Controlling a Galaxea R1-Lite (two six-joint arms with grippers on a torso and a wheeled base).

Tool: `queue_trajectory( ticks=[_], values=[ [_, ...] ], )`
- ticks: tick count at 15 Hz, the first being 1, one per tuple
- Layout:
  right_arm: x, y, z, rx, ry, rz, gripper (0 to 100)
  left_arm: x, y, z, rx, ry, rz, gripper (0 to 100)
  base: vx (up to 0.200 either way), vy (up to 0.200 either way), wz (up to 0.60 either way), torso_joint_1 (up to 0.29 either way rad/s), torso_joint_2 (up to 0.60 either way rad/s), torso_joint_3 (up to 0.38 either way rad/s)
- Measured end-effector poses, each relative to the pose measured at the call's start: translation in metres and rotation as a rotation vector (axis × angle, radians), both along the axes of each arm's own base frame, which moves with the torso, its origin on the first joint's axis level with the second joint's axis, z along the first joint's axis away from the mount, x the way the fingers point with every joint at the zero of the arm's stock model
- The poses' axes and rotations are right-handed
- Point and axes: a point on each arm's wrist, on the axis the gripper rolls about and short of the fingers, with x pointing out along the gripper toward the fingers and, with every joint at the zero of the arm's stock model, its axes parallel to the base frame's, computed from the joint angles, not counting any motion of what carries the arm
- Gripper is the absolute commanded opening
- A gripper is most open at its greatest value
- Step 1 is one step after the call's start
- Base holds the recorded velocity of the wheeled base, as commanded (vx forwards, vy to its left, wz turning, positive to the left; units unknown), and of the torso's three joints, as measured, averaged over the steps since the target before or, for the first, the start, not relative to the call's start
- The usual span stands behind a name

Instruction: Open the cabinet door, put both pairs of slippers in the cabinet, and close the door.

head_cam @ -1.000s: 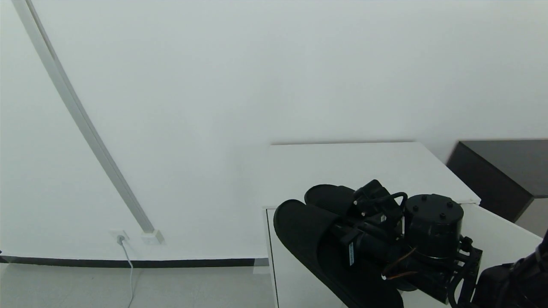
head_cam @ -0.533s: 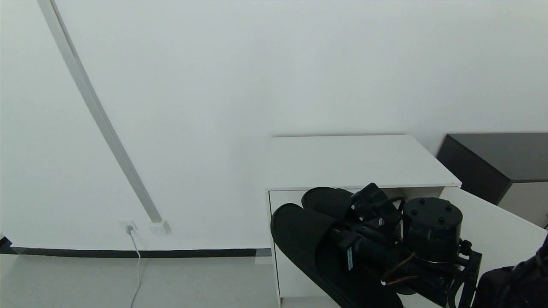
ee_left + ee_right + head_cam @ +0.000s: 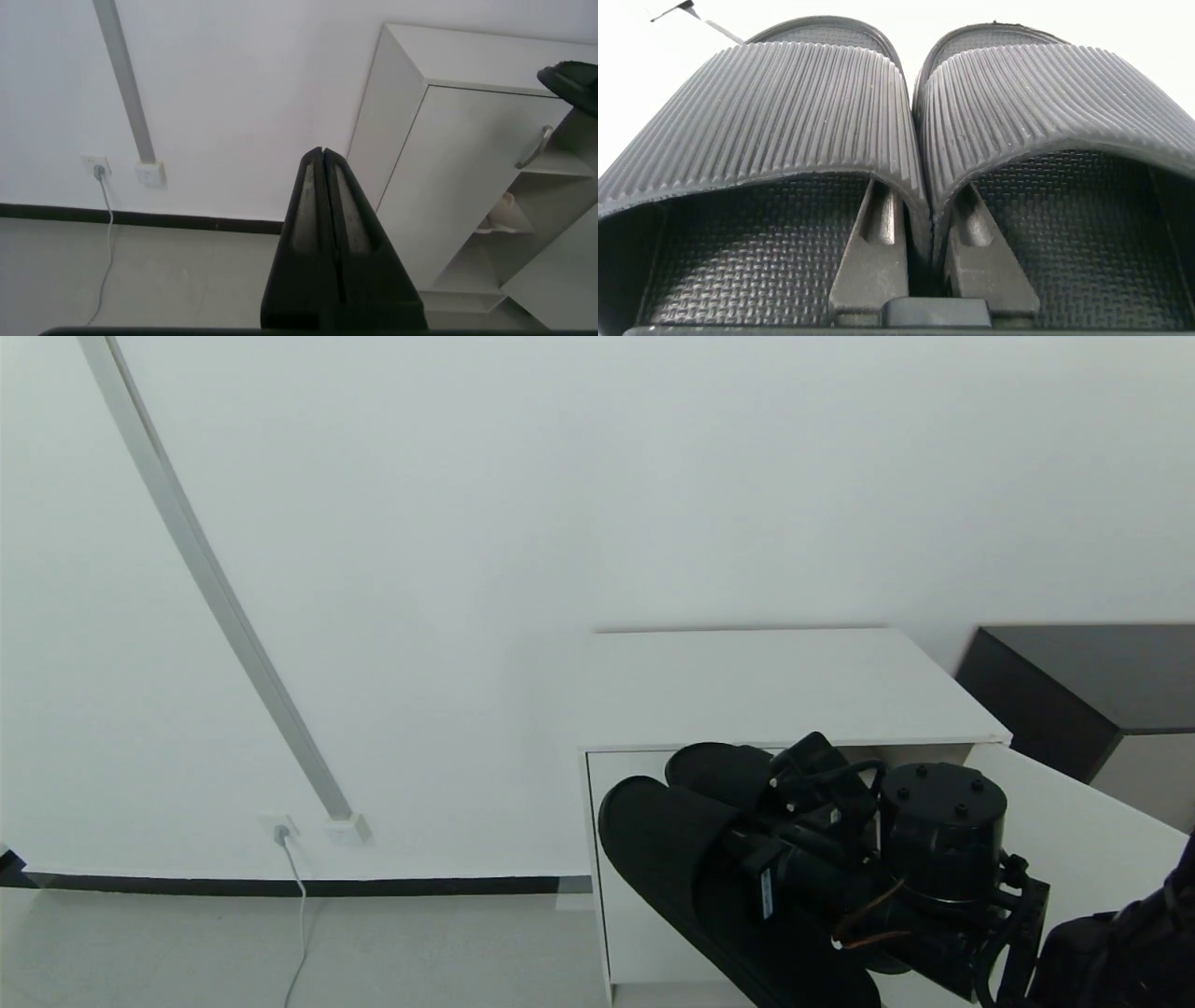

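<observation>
The right gripper has its fingers slid in under the straps, one in each shoe. They squeeze the two neighbouring strap edges together, so the pair of black slippers hangs from it as one bundle. The pair is held up in front of the cabinet, toes pointing away from the wrist. The left gripper is pressed closed on nothing, off to the cabinet's left.

The slippers look like light foam or rubber: bendy, ribbed on the strap and textured inside, so not slippery and with nothing to break. I'd say the pinch at the straps is a sound hold, but the long soles hang free and would likely flop and swing if the arm turns sharply.

The door stands swung out on the right. From the left wrist view, shelves show beside a closed panel with a handle.

The way in looks hemmed in: the top's front edge above, the closed panel on one side, the open door on the other. To my eye the toes could catch on any of these unless the pair goes in level. A dark unit sits beyond the door, while bare wall and floor lie open to the left.
</observation>
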Motion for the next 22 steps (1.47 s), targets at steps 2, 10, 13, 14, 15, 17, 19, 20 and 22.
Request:
queue_trajectory(
  ticks=[2,10,13,14,15,17,19,20,22],
  values=[
    [-0.0002,0.0003,0.0,0.001,-0.001,0.001,0,0.0,0.0,0.0,0.0,0.0,0.001,0,0.0,-0.2,0.0,0.007,0.0,0.002],
    [0.0005,0.0004,-0.0041,-0.006,0.011,-0.001,0,0.0,0.0,-0.0001,-0.002,0.0,0.001,0,0.0,-0.2,0.0,0.004,0.0,0.001],
    [-0.0004,-0.0004,-0.0063,-0.013,0.017,-0.001,0,0.0,0.0,0.0,-0.002,0.0,0.002,0,0.0,-0.2,0.0,0.002,0.0,0.002],
    [-0.0005,-0.0004,-0.0067,-0.014,0.018,-0.001,0,0.0,0.0,0.0,-0.004,-0.001,0.002,0,0.0,-0.2,0.0,0.002,0.0,0.007],
    [-0.0006,-0.0006,-0.007,-0.015,0.02,-0.001,0,0.0,0.0,0.0,-0.003,0.0,0.002,0,0.0,-0.2,0.0,0.002,0.01,0.002],
    [-0.0006,-0.0006,-0.0071,-0.015,0.02,-0.001,0,0.0,0.0,0.0,-0.004,0.0,0.002,0,0.0,-0.2,0.0,0.002,0.0,-0.002],
    [-0.0007,-0.0007,-0.0077,-0.016,0.022,0.0,0,0.0,0.0,0.0,-0.005,0.0,0.002,0,0.0,-0.2,0.0,0.007,0.0,0.002],
    [-0.0009,-0.0005,-0.0077,-0.016,0.021,0.001,0,0.0,0.0,0.0,-0.007,0.0,0.002,0,0.0,0.0,0.0,0.0,0.0,0.0],
    [-0.001,-0.0013,-0.0086,-0.018,0.025,-0.001,0,0.0,0.0,0.0,-0.008,-0.001,0.002,0,0.0,0.0,0.0,0.0,0.0,0.0]
  ],
)
